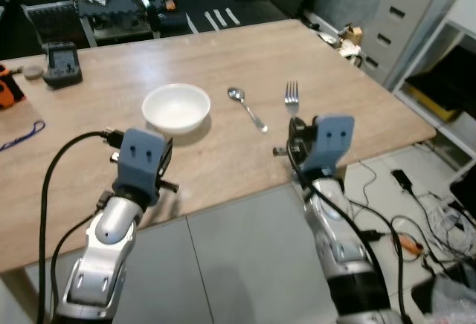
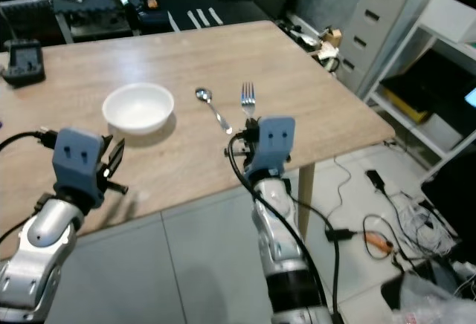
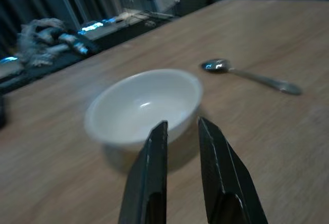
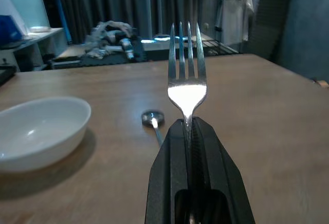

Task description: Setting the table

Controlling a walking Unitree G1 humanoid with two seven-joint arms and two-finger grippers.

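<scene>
- the right gripper (image 4: 188,126) has its two black fingers pressed tight on the handle of a fork (image 1: 291,98); the tines point away from the robot, out past the fingertips, over the wooden table (image 1: 245,49) near its front edge
- whether the fork's head touches the tabletop or sits just above it cannot be told
- the left gripper (image 3: 182,126) hovers low over the table just in front of a white bowl (image 1: 176,106); its fingers are a narrow gap apart and have hold of nothing
- the bowl stands upright on the table, left of the middle of the head view
- a spoon (image 1: 246,107) lies flat on the wood between the bowl and the fork, apart from both, its bowl end away from the robot
- at the far left of the table sit a dark device (image 1: 61,63), an orange object (image 1: 9,86) and a blue cord (image 1: 21,136)
- a grey drawer cabinet (image 1: 401,19) stands on the right beyond the table; cables (image 1: 416,212) lie on the floor there
</scene>
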